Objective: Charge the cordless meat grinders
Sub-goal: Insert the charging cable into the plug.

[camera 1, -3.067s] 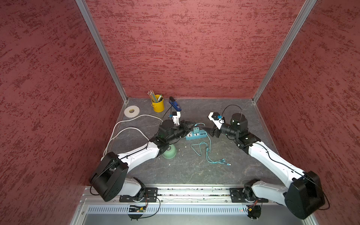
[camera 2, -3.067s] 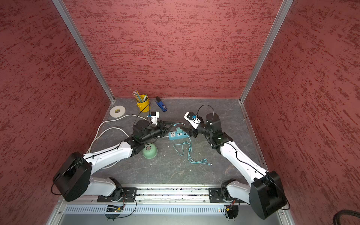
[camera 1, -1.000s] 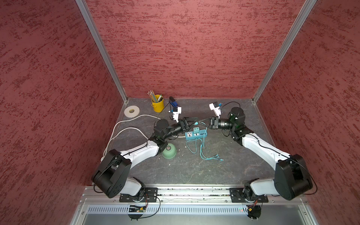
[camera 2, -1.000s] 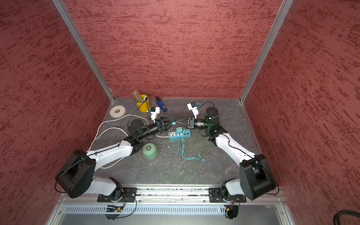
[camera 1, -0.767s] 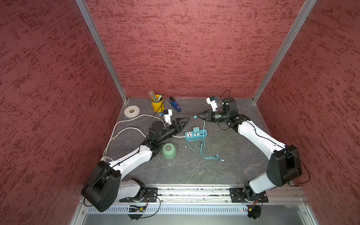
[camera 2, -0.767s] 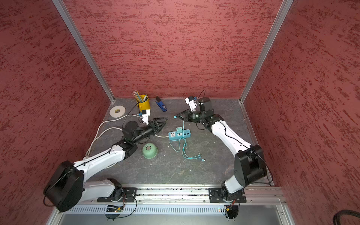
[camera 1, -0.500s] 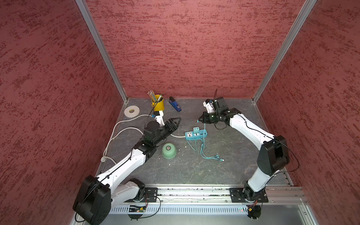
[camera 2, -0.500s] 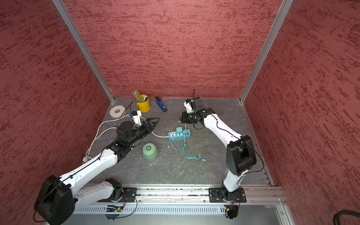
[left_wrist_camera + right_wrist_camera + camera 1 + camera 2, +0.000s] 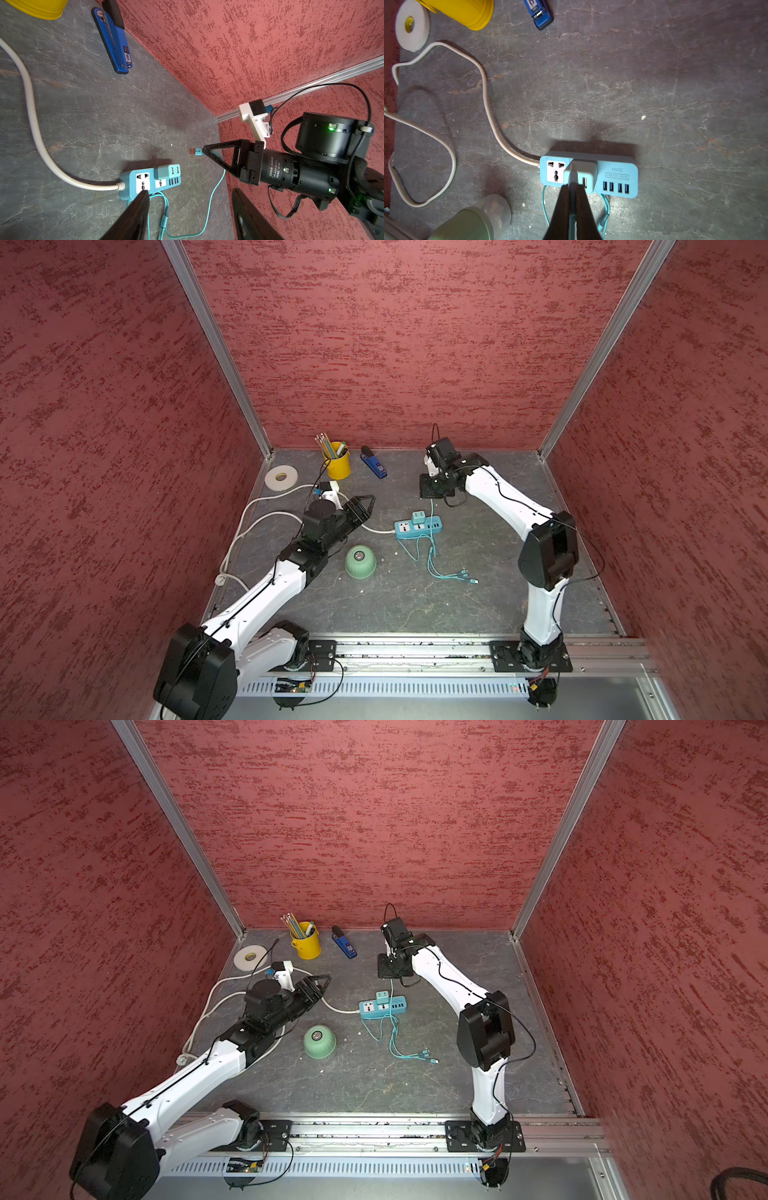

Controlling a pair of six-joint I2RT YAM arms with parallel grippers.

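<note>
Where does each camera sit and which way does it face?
Both top views: high over the front, looking down at the meat grinder; left arm and right arm show.
Left wrist: on the left arm, facing the right claw pinching the charging cable; the open left claw shows.
Right wrist: looks straight down at the power strip; its shut fingers show.
Both wrist views share the power strip.
</note>
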